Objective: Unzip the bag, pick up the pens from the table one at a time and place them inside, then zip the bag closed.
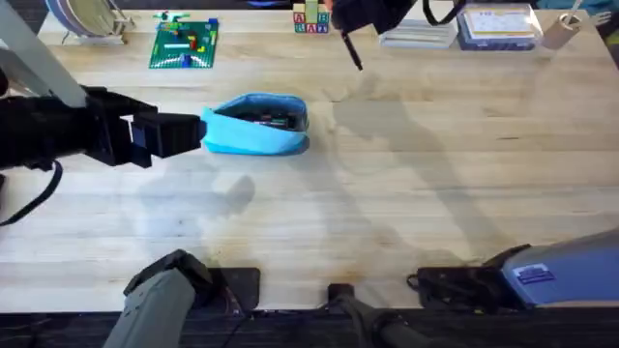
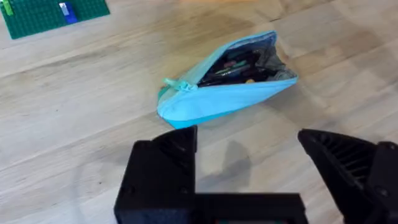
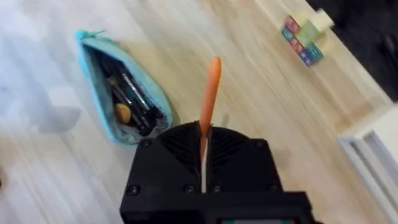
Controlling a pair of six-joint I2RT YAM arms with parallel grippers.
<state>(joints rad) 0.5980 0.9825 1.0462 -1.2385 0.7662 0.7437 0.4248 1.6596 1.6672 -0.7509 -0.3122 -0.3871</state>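
Alphabet blocks (image 1: 310, 21): coloured marks sit on the faces of the small stacked blocks at the far edge of the counter (image 1: 406, 193), some readable as letters, such as A.
Blue label (image 1: 535, 275): a sticker with pale lines of print on the grey housing near the right arm's base; the print cannot be read.
Boxes (image 1: 498, 26): blue and white printed fronts at the far right of the counter, wording not legible.
Bag (image 1: 255, 125): no readable text.
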